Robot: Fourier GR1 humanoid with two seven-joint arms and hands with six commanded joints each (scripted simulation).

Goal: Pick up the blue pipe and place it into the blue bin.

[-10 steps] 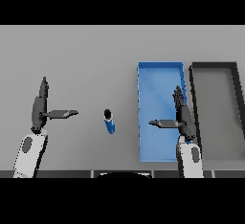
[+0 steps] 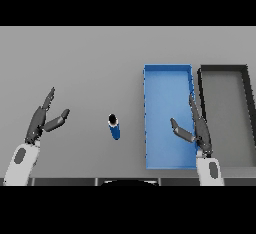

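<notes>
No legible text, labels, brands, numbers or signs in the head view. The blue pipe (image 2: 114,126) and the blue bin (image 2: 167,75) to its right carry plain, unmarked surfaces.

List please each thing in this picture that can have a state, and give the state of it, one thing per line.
blue pipe: on the table, not held, between the two hands
blue bin: open on top, nothing inside
dark bin: open on top, nothing inside, right of the blue bin
left hand: open, holds nothing
right hand: open, holds nothing, over the blue bin's right edge
</notes>
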